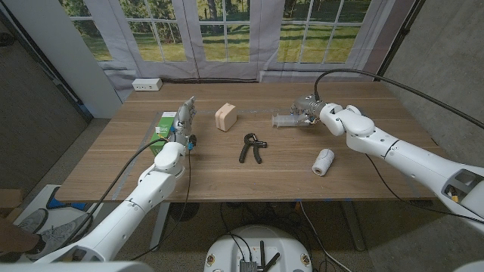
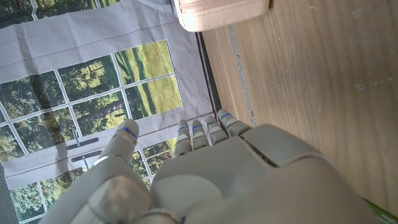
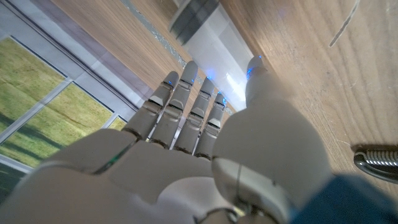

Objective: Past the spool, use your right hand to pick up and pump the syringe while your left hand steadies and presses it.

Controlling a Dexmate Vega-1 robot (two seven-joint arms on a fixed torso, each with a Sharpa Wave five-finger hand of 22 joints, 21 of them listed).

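The clear plastic syringe (image 1: 286, 119) lies on its side on the wood-grain table (image 1: 227, 177), toward the far edge and right of the middle. The right hand (image 1: 308, 111), smooth white with jointed fingers, sits at the syringe's right end; in the right wrist view its fingers (image 3: 180, 106) reach out side by side over the transparent barrel (image 3: 214, 53), but whether they grip it cannot be told. The left hand (image 1: 184, 121) stands near the far left of the table, fingers straight and close together, holding nothing, beside a green box (image 1: 162, 133). A white cylindrical spool (image 1: 323, 162) lies nearer the front edge. A beige rounded block (image 1: 225, 116) and black hand gripper (image 1: 252, 147) occupy the middle.
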